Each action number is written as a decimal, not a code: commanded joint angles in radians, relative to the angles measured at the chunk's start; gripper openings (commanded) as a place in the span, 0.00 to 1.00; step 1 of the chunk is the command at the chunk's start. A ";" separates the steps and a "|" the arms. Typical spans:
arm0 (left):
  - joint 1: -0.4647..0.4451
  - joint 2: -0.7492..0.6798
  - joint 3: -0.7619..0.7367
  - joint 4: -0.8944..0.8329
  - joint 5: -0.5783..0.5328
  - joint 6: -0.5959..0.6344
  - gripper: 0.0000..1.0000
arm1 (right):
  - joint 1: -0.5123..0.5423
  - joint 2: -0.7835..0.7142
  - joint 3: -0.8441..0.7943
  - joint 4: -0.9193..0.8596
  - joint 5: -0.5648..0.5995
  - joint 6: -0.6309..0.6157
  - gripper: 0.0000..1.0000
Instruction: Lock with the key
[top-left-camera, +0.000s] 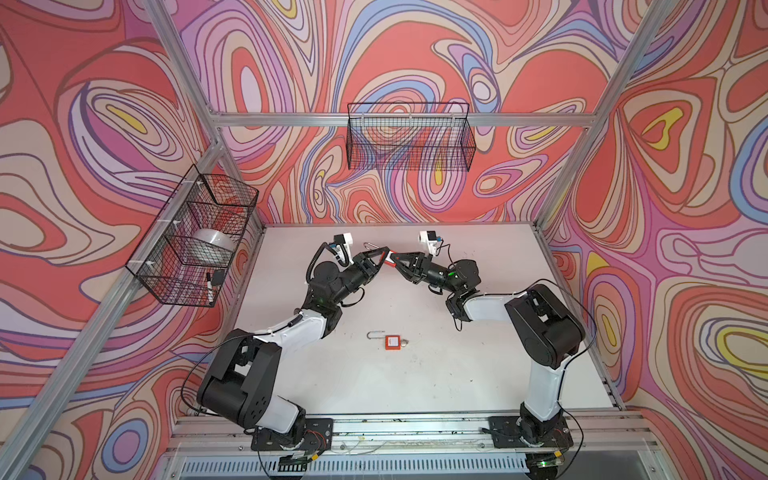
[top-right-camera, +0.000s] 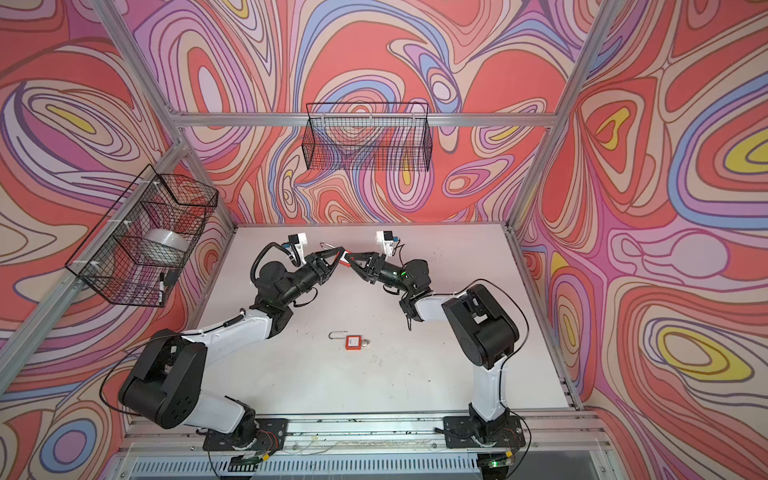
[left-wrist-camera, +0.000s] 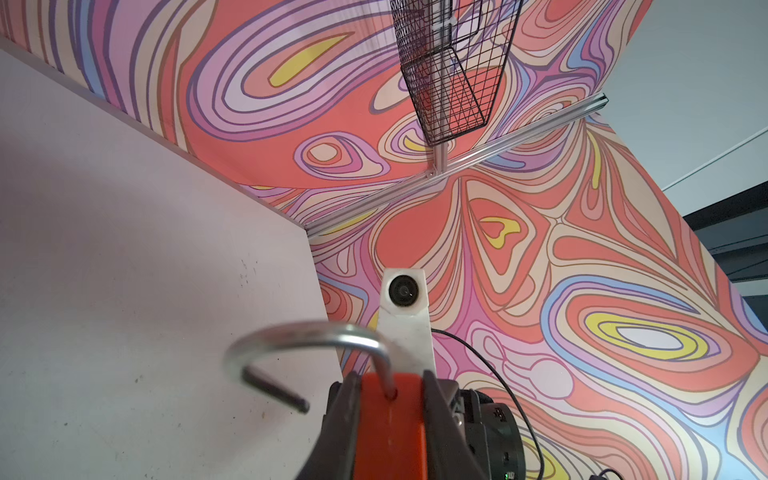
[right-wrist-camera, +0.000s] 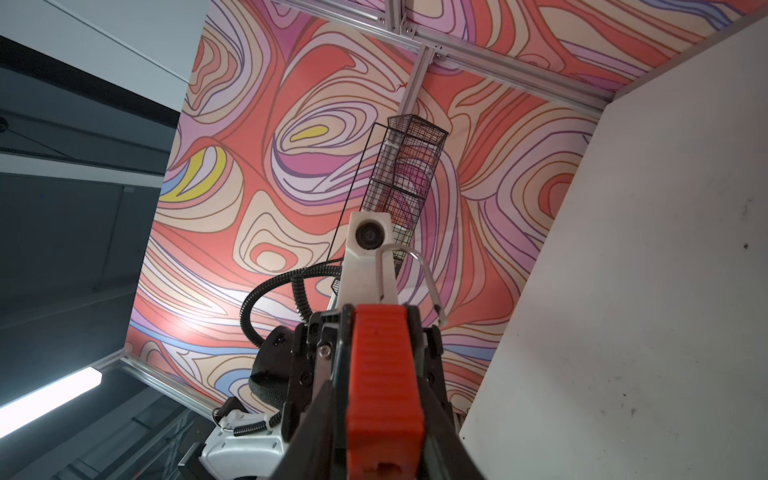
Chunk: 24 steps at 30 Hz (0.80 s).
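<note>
At upper centre in both top views, left gripper (top-left-camera: 385, 253) and right gripper (top-left-camera: 393, 258) both clamp the orange padlock (left-wrist-camera: 390, 424). Its shackle (left-wrist-camera: 307, 336) stands open (no key visible), so the locking is not yet done. A second padlock (top-left-camera: 392, 341) lies at lower centre.

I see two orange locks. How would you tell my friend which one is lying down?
Find the white table. Near its middle an orange padlock lies flat, its silver loop pointing left. The other padlock is gripped in the air at the back; this one lies alone, untouched.
</note>
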 joint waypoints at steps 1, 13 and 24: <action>0.000 -0.024 0.019 0.046 0.013 0.005 0.11 | 0.008 0.015 0.022 0.043 -0.012 0.011 0.20; 0.066 -0.141 -0.045 -0.074 0.019 0.075 0.61 | -0.029 -0.028 0.009 0.037 -0.038 0.000 0.00; 0.153 -0.188 -0.045 -0.140 0.067 0.095 0.69 | -0.035 -0.047 0.008 0.035 -0.086 0.022 0.00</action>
